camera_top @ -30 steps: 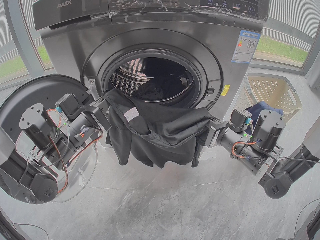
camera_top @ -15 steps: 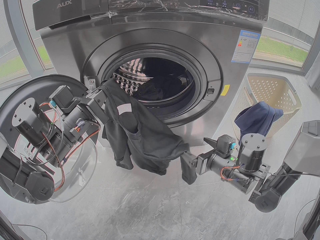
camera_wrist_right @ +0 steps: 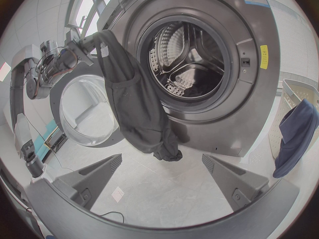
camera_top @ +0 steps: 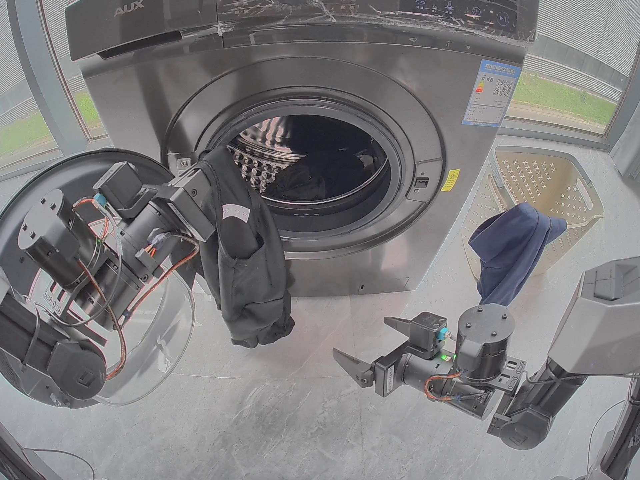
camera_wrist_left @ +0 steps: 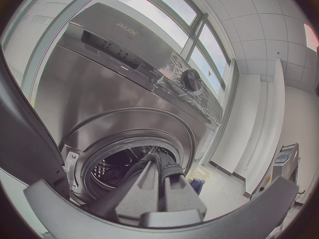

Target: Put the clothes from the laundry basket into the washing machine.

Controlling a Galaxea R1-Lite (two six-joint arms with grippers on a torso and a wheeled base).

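a black garment (camera_top: 247, 275) is pinched by the left pincer (camera_top: 200, 183) beside the washing machine (camera_top: 413, 101); the right pincer (camera_top: 363, 339) is spread, low.

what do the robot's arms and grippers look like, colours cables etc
The left arm and right arm are black and grey, with cylindrical joint housings. The left gripper and right gripper have black wedge-shaped jaws. Orange and red cables loop along each wrist, and a boxy black camera module with a teal connector sits on top. A green light glows on the right wrist.
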